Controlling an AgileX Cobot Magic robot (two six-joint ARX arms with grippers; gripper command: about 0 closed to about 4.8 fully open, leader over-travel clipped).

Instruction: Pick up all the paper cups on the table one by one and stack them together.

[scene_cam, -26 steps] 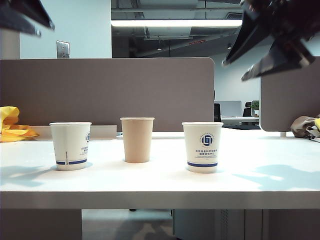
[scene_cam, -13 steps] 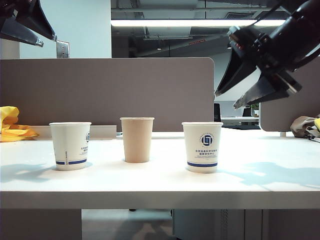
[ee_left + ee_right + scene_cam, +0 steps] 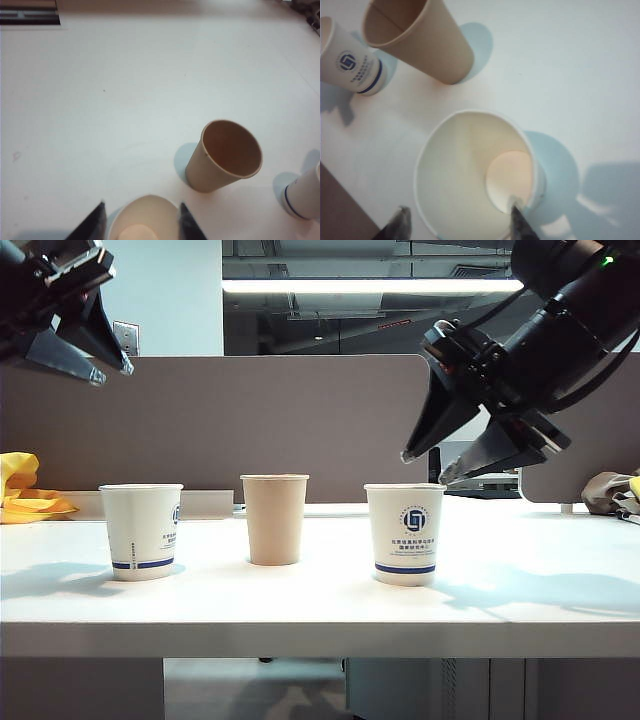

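Nothing had been stacked yet. All three paper cups stood upright and separate in a row on the counter (image 3: 560,580), none nested in another, so the whole job was still ahead.

I took the tan cup (image 3: 274,519) in the middle as my mark. To its left, well apart, stood one white cup with the blue band (image 3: 141,531); to its right, about as far off, stood the other white cup (image 3: 405,534), its round blue logo facing me.

The right gripper (image 3: 432,468) hung just above and a little to the right of that logo cup, not touching it, its jaws spread wide. Its wrist view looked straight down into the cup's open mouth (image 3: 477,170), with the two dark jaw tips to either side of the rim. It seemed set to take this cup first.

The left gripper (image 3: 100,362) was up high, well above the left white cup and far from the tan one. Its jaws also stood spread and held nothing; from its wrist view they framed that cup's rim (image 3: 145,220) below.

By my reckoning, every pickup and both nestings remained to be done.
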